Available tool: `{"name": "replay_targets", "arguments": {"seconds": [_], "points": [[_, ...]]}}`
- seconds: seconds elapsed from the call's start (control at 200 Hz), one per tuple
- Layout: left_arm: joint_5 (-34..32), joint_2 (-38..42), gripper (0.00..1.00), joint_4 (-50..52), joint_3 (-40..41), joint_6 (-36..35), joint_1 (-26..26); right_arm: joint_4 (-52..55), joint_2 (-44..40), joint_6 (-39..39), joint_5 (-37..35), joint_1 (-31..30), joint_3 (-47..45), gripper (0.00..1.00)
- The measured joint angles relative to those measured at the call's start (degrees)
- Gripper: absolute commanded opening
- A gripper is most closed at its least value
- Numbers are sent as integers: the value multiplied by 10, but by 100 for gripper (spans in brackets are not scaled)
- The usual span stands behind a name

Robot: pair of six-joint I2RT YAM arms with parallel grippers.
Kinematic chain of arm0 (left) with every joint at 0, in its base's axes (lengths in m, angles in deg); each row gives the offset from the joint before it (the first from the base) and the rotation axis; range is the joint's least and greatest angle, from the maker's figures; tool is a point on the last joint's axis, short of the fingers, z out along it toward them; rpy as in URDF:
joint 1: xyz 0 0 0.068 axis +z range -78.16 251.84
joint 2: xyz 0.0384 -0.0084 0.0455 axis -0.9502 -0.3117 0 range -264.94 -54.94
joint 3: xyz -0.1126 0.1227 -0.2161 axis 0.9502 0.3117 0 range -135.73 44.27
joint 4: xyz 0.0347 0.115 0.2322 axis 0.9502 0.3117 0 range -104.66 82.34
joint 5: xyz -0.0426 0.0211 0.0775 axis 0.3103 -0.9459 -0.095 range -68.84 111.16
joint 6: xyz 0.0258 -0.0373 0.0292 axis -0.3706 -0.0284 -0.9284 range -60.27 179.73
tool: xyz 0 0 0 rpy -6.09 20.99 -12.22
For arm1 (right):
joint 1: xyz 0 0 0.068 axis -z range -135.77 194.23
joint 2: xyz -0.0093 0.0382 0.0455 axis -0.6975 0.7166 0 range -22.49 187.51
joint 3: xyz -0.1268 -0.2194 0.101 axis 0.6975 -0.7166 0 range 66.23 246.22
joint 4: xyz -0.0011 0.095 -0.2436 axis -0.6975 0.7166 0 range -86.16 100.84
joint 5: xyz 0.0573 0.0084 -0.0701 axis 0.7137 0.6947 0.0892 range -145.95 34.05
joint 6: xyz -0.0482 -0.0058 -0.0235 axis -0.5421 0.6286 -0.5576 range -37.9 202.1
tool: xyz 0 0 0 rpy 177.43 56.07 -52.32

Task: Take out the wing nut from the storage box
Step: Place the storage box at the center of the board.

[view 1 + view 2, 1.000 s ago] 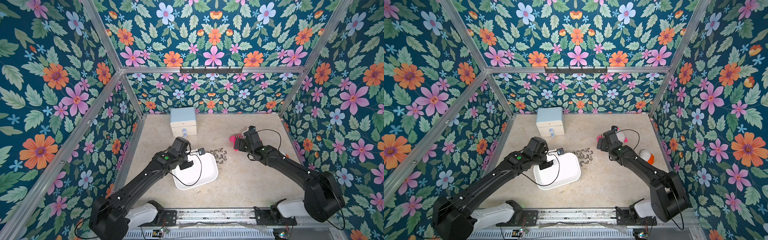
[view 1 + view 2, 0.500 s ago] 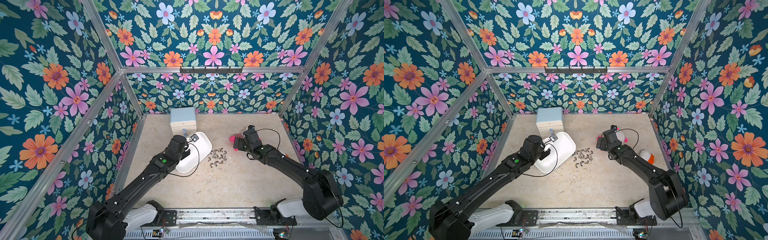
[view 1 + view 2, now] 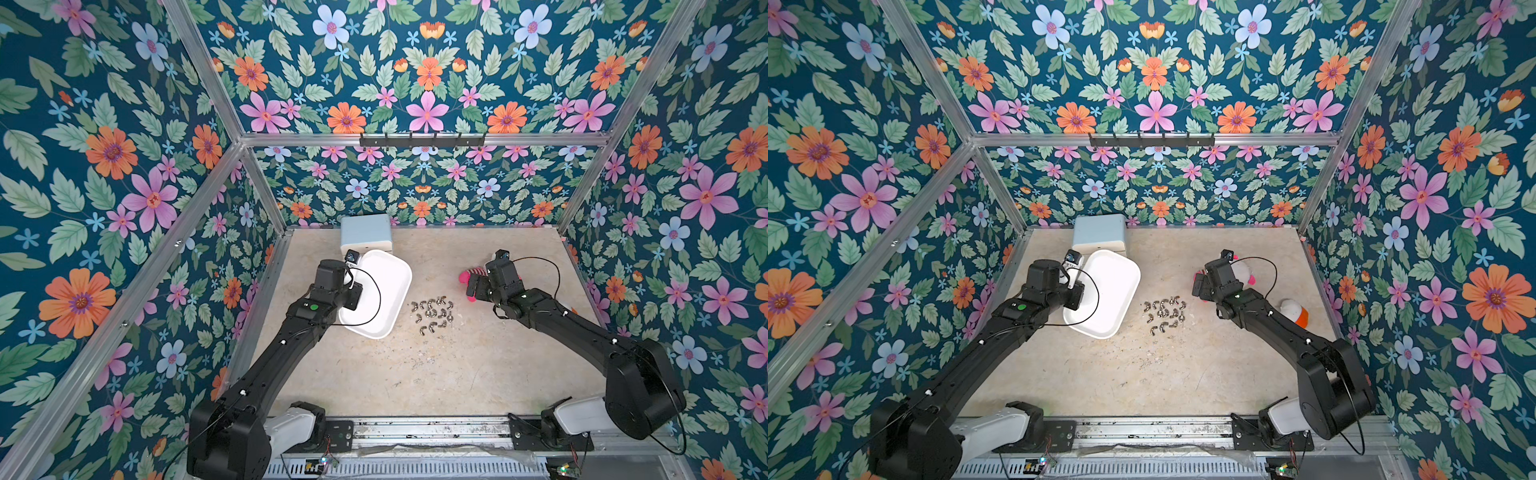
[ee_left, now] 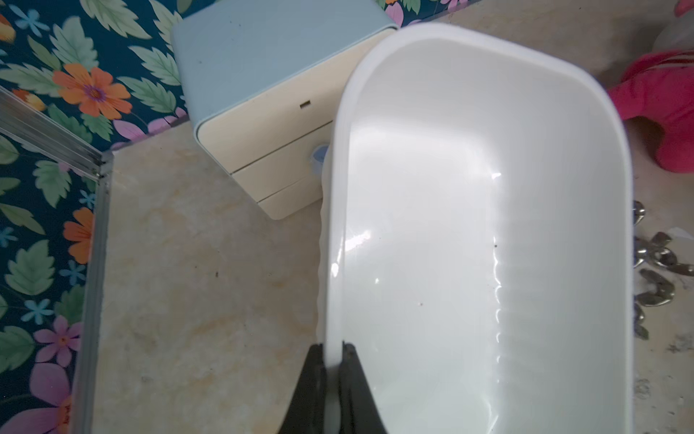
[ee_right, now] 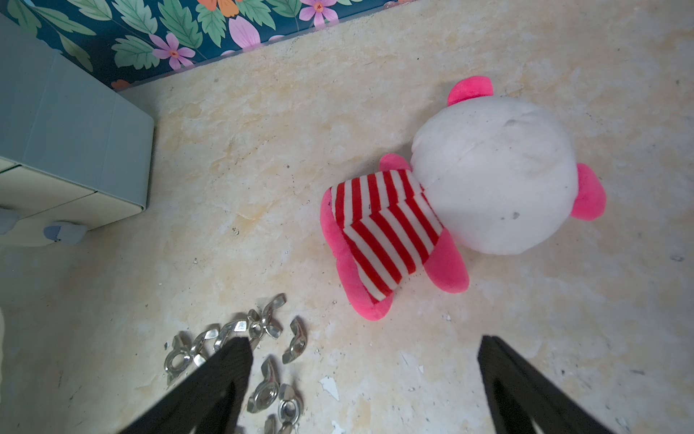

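Left wrist view: the left gripper (image 4: 332,347) pinches the storage box (image 4: 424,233) by its thin rim; a slip could drop it on the wing nuts (image 3: 432,313) heaped just beside, or swing it into the chest of drawers (image 4: 263,56) beyond. Box empty; drawers shut, contents unseen. Opposite, the right gripper (image 5: 364,340) gapes, holding nothing.

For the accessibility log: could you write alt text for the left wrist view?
The left end effector is shut on the rim of the white storage box, which has no nuts inside. Several wing nuts lie on the beige table just outside one long wall; a blue-topped chest of drawers and a pink plush toy sit past its far end.
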Motion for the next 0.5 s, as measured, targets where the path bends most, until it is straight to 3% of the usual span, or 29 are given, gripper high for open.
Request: {"name": "replay_targets", "arguments": {"seconds": [0.285, 0.5], "points": [[98, -38, 0, 12, 14, 88, 7, -2, -4, 0, 0, 0, -15, 99], [112, -53, 0, 31, 33, 121, 14, -5, 2, -1, 2, 0, -15, 99]]}}
